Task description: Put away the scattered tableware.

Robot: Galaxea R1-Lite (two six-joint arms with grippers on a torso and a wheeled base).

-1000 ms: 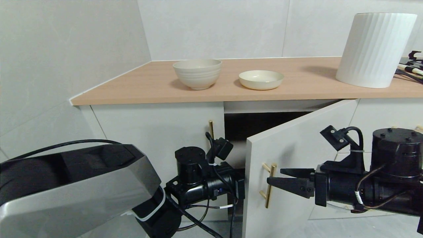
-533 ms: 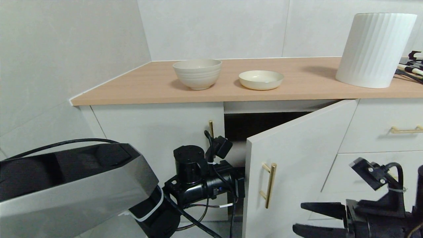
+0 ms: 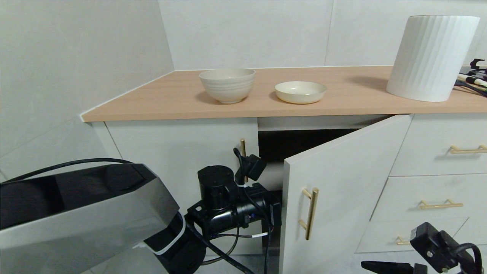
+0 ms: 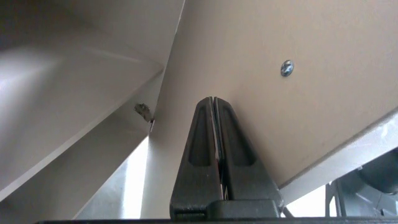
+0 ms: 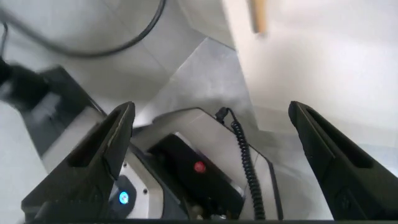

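Since a second ago the right claw has been lowered away from the gold handle of the open cabinet door. It is now being seen low and to the right of that door, its fingers being held wide apart with nothing between them. The left claw is being kept just left of the door's free edge, at the gap behind it. Its fingers are being pressed together, empty, close to a pale panel bearing a screw. Two pieces of tableware are being carried by the tabletop above the door: a deep ribbed bowl up and to the left of the door, and a shallow dish above the door's free edge, the two standing near but apart. A tall white ribbed container is being carried there too, above the door's hinge side, with dark-handled utensils just beyond it. Drawers with gold pulls are being shown right of the door.
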